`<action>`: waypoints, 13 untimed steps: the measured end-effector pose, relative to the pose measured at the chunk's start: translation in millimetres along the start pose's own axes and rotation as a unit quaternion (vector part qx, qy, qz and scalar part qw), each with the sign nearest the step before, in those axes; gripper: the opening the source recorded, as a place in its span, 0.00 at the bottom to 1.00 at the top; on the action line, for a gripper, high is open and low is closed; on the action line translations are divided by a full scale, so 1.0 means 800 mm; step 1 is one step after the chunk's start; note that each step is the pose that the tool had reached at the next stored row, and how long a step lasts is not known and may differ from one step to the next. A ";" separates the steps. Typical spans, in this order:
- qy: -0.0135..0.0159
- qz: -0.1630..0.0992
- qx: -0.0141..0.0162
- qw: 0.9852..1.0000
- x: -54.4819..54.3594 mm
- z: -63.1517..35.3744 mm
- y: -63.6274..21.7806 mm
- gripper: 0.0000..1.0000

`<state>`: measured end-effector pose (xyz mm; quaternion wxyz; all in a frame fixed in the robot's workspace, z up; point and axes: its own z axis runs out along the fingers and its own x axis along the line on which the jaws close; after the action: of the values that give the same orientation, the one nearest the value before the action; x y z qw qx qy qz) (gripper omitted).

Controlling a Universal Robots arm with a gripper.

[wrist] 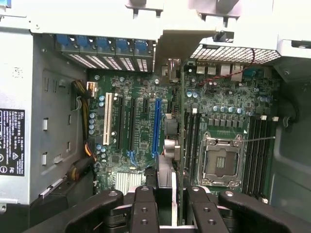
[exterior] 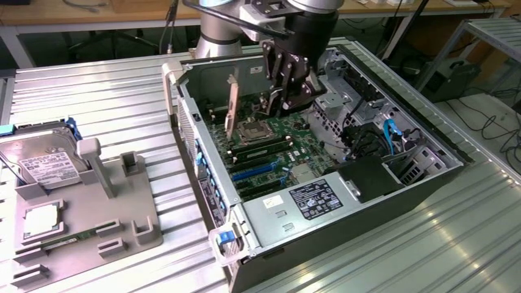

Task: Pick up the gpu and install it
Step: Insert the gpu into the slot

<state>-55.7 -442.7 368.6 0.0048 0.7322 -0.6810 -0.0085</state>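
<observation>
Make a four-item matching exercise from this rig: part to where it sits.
Parts:
1. graphics card
2. hard drive
3. processor socket
4. power supply

Places:
A. in the grey holder outside the case
B. silver box with a black label, inside the case
C. flat on the green board, silver frame around it
D. on edge between the fingers, over the board

Pairs: 1-D, 2-A, 3-C, 4-B
</observation>
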 end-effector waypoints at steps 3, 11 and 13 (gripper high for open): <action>0.000 0.000 -0.002 1.000 0.000 0.003 0.000 0.28; 0.003 0.011 -0.005 1.000 0.000 0.026 0.000 0.28; 0.003 0.027 -0.005 1.000 0.000 0.031 -0.001 0.28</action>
<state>-55.7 -442.5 344.2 0.0111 0.7133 -0.7007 -0.0099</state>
